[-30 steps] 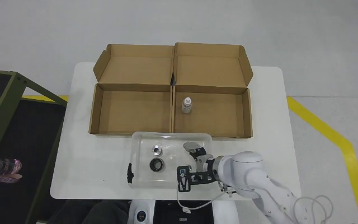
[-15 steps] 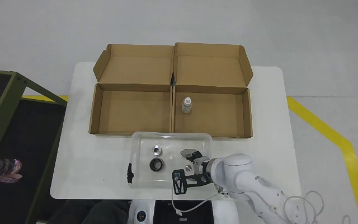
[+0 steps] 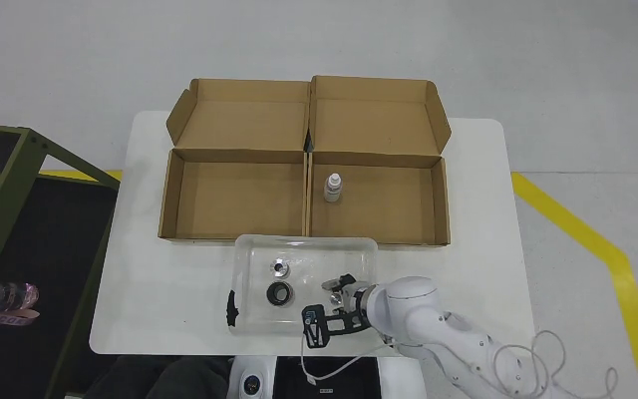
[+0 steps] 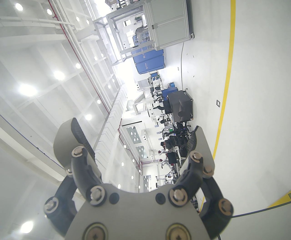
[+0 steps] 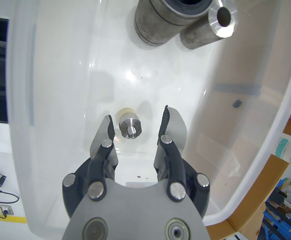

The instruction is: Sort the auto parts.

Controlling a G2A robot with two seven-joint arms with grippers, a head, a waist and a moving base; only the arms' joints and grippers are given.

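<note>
The small steel stud (image 5: 130, 126) with a cream base lies on the floor of the clear tub (image 5: 250, 172), well apart from the large bearing sleeve (image 5: 163, 20) and the narrower metal tube (image 5: 204, 29). It looks rigid, smooth and dense for its bulk, so it would likely roll or slip unless pinched across its round body rather than its thin tip. The right tool (image 5: 137, 118) brackets it with fingers spread, neither pad touching it as far as I can tell, while the left tool (image 4: 136, 127) is spread too, holding nothing.
</note>
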